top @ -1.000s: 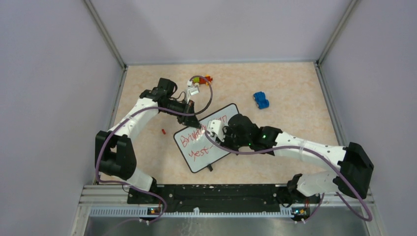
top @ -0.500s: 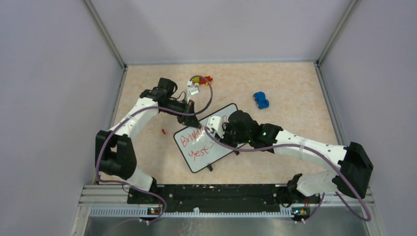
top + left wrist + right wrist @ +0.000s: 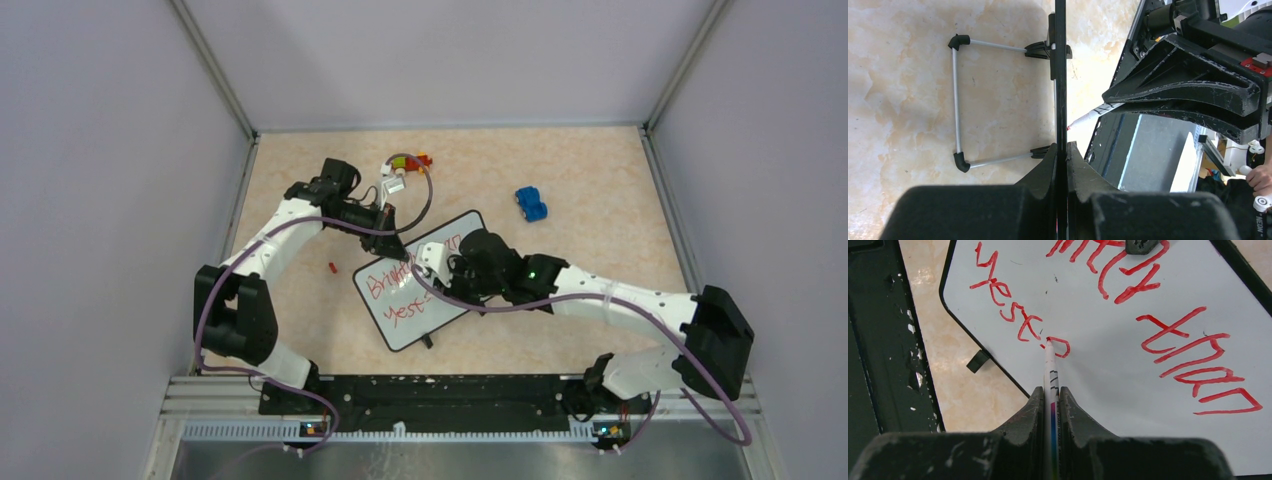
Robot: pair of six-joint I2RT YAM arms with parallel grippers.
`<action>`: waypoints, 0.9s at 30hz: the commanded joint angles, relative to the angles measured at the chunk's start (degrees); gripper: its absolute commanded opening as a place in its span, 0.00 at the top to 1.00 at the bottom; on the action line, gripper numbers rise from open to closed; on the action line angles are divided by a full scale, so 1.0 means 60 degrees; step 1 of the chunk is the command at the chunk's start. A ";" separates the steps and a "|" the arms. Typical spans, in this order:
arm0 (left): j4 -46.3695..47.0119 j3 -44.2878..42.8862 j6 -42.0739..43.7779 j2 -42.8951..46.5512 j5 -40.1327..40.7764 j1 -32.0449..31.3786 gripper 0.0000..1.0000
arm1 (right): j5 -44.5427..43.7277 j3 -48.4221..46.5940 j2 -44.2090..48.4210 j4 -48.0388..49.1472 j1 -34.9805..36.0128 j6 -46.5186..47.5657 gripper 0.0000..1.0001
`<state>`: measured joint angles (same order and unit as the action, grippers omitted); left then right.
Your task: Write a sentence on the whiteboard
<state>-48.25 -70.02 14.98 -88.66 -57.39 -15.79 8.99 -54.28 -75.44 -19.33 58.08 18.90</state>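
The whiteboard stands tilted at the table's middle, and in the left wrist view it is a thin dark edge-on strip. My left gripper is shut on its upper edge. The sentence is red script in two lines, the lower one reading "yest" plus a partly drawn letter. My right gripper is shut on a thin white marker. Its red tip touches the board at the end of the lower line. The marker also shows beside the strip.
A blue toy car sits at the back right. Small colourful toy pieces lie behind the left gripper, and a small red cap lies left of the board. The board's wire stand rests on the table behind it. Grey walls enclose the table.
My right gripper has shifted slightly back and forth over the lower line, and the marker has added a loop after "yest". The left arm and the board have not moved.
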 commanded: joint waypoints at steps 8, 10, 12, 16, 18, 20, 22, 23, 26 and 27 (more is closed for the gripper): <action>-0.0221 -0.0028 0.0171 -0.0182 0.0072 -0.0137 1.00 | -0.0558 0.0462 0.0504 0.0009 0.0028 0.0112 1.00; -0.0220 -0.0030 0.0156 -0.0179 0.0075 -0.0137 1.00 | -0.0568 0.0450 0.0597 -0.0056 -0.0070 0.0131 1.00; -0.0220 -0.0015 0.0155 -0.0166 0.0089 -0.0137 1.00 | -0.0572 0.0402 0.0714 -0.0106 -0.0139 0.0146 1.00; -0.0221 -0.0046 0.0137 -0.0192 0.0071 -0.0137 1.00 | -0.0391 0.0224 0.0952 -0.0268 -0.0192 0.0165 1.00; -0.0222 -0.0053 0.0132 -0.0204 0.0059 -0.0140 1.00 | -0.0315 0.0123 0.1012 -0.0275 -0.0194 0.0120 1.00; -0.0213 -0.0072 0.0132 -0.0222 0.0061 -0.0146 1.00 | -0.0371 0.0055 0.0992 -0.0193 -0.0202 0.0117 1.00; -0.0220 -0.0070 0.0125 -0.0227 0.0060 -0.0140 1.00 | -0.0480 0.0040 0.0923 -0.0023 -0.0198 0.0105 1.00; -0.0222 -0.0075 0.0125 -0.0223 0.0058 -0.0144 1.00 | -0.0544 0.0007 0.0872 0.0037 -0.0212 0.0085 1.00; -0.0227 -0.0083 0.0124 -0.0194 0.0073 -0.0137 1.00 | -0.0637 -0.0065 0.0695 0.0209 -0.0228 -0.0031 1.00; -0.0234 -0.0083 0.0125 -0.0184 0.0072 -0.0140 1.00 | -0.0679 -0.0088 0.0642 0.0238 -0.0232 -0.0060 1.00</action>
<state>-48.27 -70.04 14.96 -88.66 -57.52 -15.79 6.33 -51.77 -71.00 -20.78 57.23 19.33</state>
